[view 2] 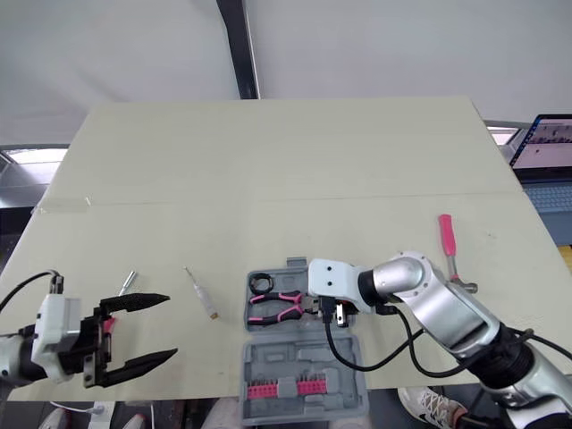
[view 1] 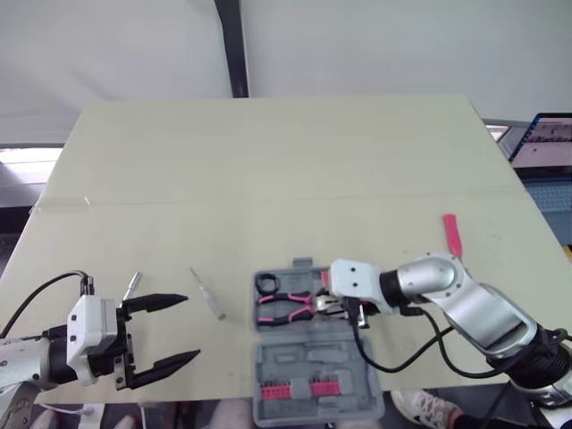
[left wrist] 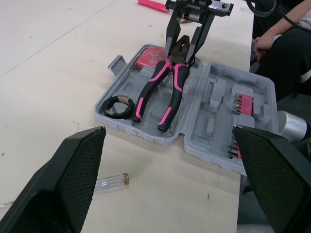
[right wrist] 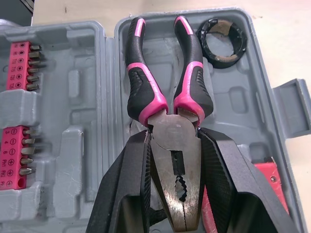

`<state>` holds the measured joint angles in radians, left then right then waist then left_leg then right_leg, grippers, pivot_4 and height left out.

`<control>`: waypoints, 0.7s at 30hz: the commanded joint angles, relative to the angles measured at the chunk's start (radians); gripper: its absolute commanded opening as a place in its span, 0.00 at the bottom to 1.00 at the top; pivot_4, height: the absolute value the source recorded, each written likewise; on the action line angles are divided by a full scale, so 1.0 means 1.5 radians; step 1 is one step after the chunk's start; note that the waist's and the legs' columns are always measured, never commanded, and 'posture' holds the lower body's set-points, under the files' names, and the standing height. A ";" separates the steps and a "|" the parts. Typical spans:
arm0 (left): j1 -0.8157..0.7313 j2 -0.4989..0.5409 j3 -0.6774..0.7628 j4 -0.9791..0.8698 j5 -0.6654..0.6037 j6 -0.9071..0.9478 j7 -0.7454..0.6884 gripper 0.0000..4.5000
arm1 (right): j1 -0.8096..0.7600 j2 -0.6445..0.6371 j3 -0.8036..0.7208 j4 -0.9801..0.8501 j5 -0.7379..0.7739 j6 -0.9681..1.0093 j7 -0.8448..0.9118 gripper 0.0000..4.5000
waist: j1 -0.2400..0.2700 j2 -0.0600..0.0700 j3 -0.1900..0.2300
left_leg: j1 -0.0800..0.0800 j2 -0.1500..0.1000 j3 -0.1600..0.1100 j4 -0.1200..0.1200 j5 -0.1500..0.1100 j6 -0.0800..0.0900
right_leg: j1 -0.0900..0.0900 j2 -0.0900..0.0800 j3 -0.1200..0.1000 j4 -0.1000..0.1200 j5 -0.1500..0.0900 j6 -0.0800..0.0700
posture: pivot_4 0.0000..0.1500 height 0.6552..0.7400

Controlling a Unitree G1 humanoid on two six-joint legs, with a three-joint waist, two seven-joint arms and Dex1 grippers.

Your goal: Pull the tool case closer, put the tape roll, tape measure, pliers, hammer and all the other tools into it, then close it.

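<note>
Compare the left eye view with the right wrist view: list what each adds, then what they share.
The left eye view adds the left hand, open at the near edge of the table. It also adds a loose screwdriver, a small metal piece, a pink-handled tool right of the case, and a laptop.

The right wrist view adds the teeth in the pliers head and the printed labels by the bits.

Both share the open tool case, the pliers, the tape roll, the pink bit rows, and the right hand gripping the pliers' head.
</note>
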<state>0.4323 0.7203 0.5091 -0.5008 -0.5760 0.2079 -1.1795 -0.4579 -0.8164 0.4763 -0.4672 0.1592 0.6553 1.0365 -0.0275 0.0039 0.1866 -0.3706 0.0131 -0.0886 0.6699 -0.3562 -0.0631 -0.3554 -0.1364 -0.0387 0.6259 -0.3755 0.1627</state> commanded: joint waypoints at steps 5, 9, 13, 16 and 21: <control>0.003 0.015 -0.007 -0.008 0.007 -0.015 0.007 0.99 | 0.008 0.022 0.005 0.002 -0.017 -0.027 0.002 0.22 | 0.000 0.000 0.000 | 0.000 0.000 0.000 0.000 0.000 0.000 | 0.000 0.000 0.000 0.000 0.000 0.000 | 1.00 1.00; -0.001 0.018 -0.015 -0.009 0.009 -0.015 0.013 0.99 | 0.013 0.033 0.005 0.010 -0.023 -0.034 0.001 0.22 | 0.000 0.000 0.000 | 0.000 0.000 0.000 0.000 0.000 0.000 | 0.000 0.000 0.000 0.000 0.000 0.000 | 1.00 1.00; -0.006 0.022 -0.020 -0.009 0.008 -0.014 0.018 0.99 | 0.020 0.039 0.003 0.015 -0.025 -0.038 0.002 0.22 | 0.000 0.000 0.000 | 0.000 0.000 0.000 0.000 0.000 0.000 | 0.000 0.000 0.000 0.000 0.000 0.000 | 1.00 1.00; -0.010 0.025 -0.023 -0.009 0.007 -0.013 0.021 0.99 | 0.029 0.042 0.004 0.025 -0.030 -0.050 0.001 0.22 | 0.000 0.000 0.000 | 0.001 0.000 0.000 -0.001 0.000 0.000 | 0.000 0.000 0.000 0.000 0.000 0.000 | 1.00 1.00; -0.016 0.029 -0.027 -0.011 0.004 -0.008 0.026 0.99 | 0.034 0.050 0.002 0.034 -0.032 -0.054 0.001 0.22 | 0.000 0.000 0.000 | 0.001 0.000 0.000 -0.001 0.000 0.000 | 0.000 0.000 0.000 0.000 0.000 0.000 | 1.00 1.00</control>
<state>0.4063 0.7546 0.4614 -0.5010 -0.5625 0.1989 -1.1450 -0.4116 -0.7505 0.4888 -0.4072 0.1129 0.5894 1.0360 -0.0280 0.0039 0.1866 -0.3696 0.0134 -0.0881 0.6687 -0.3562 -0.0632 -0.3554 -0.1363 -0.0387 0.6259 -0.3755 0.1627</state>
